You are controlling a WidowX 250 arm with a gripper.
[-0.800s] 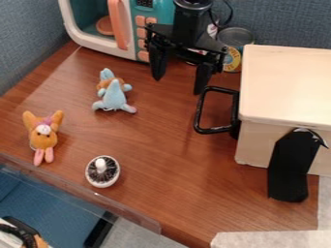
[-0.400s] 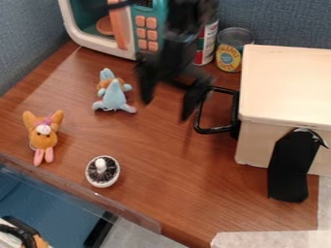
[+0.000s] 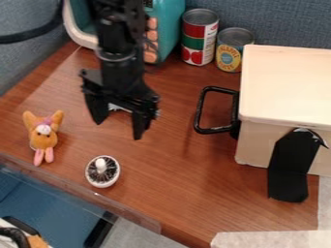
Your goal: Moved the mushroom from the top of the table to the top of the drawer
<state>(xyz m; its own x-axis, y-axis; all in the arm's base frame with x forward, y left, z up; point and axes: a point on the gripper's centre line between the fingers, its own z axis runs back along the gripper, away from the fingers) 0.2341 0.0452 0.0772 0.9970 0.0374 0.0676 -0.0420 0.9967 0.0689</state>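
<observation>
- Blue-grey fabric panels (image 3: 271, 22) stand behind a brown wood-grain worktop (image 3: 188, 193); call the top edge of the camera view 12 o'clock.
- The mushroom (image 3: 103, 171) sits on that worktop, between 7 and 8 o'clock from the middle of the view, with the orange plush toy (image 3: 43, 138) at its 10 o'clock.
- It looks like a small moulded toy, so probably light, stiff and hard to damage; the smooth white rim may well slip or roll if pinched off-centre.
- Best hold: come down from above and close on the stubby white stem, or span the cap across its middle with a finger on each side. The stem is short, so a shallow pinch could slide off it.
- It rests cap down, dark gills uppermost, and the stem points up, seeming to lean slightly towards 12 o'clock.
- Its long axis is hard to name: the cap's outline is nearly round, and the stem gives an upright axis.
- The hand (image 3: 118, 129) hangs just past the mushroom's 12 o'clock side, released, its two fingers spread with nothing gripped.
- The drawer (image 3: 288, 85), apparently the goal, lies at the mushroom's 2 o'clock, well apart.
</observation>
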